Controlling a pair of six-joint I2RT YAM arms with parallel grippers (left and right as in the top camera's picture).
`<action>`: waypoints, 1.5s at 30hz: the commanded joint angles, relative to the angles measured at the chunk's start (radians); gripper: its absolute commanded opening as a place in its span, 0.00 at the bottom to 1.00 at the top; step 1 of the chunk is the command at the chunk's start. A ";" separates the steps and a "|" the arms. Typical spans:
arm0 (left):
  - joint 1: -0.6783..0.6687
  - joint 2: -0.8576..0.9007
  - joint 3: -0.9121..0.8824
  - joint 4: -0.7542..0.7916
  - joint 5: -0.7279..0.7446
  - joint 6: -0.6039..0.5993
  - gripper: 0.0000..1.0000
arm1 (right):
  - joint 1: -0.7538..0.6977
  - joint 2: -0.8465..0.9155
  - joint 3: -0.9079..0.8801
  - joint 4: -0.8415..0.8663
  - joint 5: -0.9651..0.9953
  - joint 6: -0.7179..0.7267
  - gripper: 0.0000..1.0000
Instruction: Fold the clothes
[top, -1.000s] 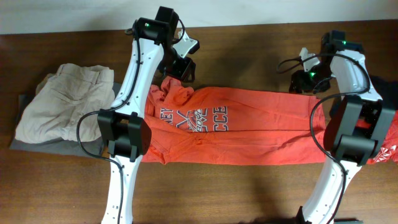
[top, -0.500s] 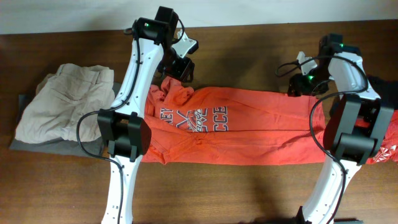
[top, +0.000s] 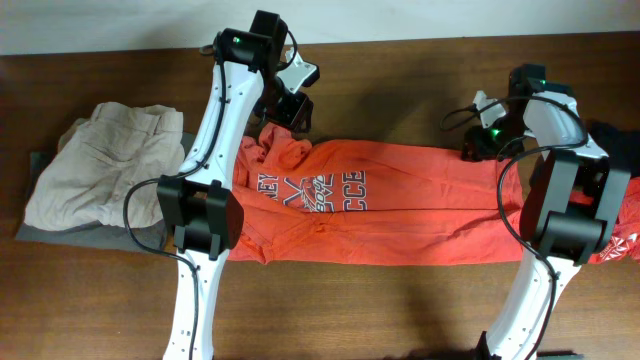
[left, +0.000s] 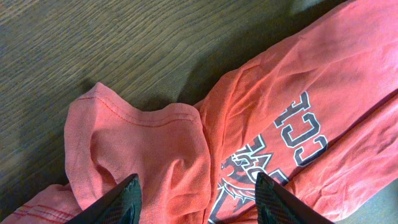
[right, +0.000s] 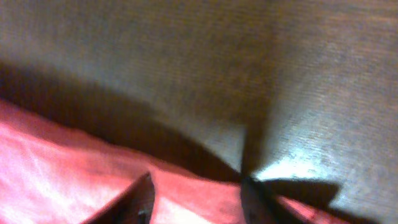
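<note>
The orange-red T-shirt lies folded lengthwise into a long band across the table, its navy and white print facing up. My left gripper is open above the bunched sleeve at the shirt's far left end. In the left wrist view its fingers straddle that orange fabric. My right gripper is open at the shirt's far right edge. In the right wrist view its fingers straddle the shirt's edge. A black garment and a red white-printed shirt lie at the right edge.
A beige garment is piled on a grey mat at the left. Bare brown wood table runs behind the shirt and along the front edge. Both arm bases stand at the front.
My right gripper has moved down onto the shirt's far right edge. The left arm and the shirt have not moved.
</note>
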 joint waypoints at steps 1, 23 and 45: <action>0.005 -0.019 0.010 -0.001 -0.008 0.013 0.59 | 0.003 0.010 -0.011 -0.024 -0.006 0.021 0.30; 0.010 -0.019 0.010 -0.005 -0.034 0.013 0.58 | 0.004 -0.180 0.006 -0.125 0.002 0.171 0.14; 0.014 -0.044 0.011 -0.013 -0.022 -0.049 0.58 | -0.187 -0.172 0.005 -0.166 -0.011 0.365 0.55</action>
